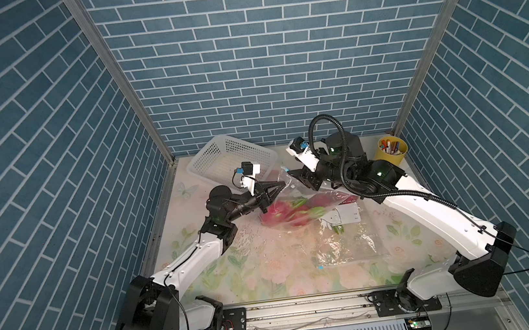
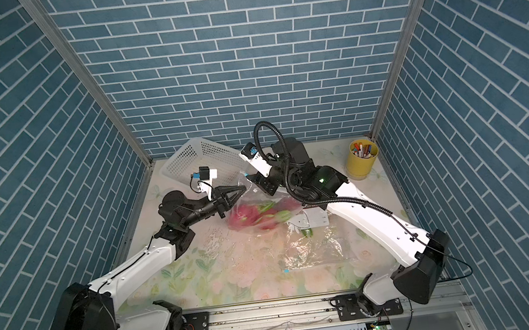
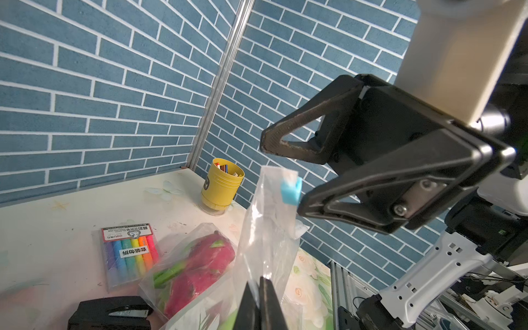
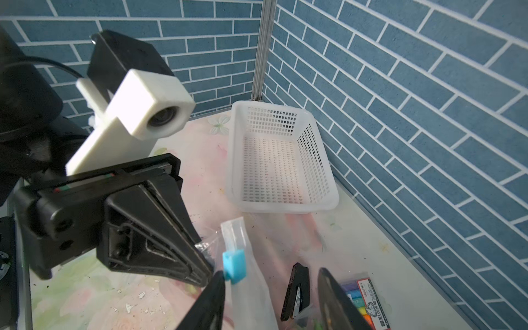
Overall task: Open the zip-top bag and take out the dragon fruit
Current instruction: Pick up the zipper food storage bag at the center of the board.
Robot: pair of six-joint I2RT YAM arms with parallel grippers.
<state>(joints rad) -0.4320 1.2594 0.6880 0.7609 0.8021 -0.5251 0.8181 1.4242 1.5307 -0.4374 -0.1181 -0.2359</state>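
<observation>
Floral tabletop holds zip-top bag — pink dragon fruit apparently inside.

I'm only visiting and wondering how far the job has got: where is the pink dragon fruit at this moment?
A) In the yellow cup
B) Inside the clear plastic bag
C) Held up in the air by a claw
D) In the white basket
B: the dragon fruit shows pink through the clear zip-top bag that encloses it on the table, and the white basket holds no fruit.
</observation>
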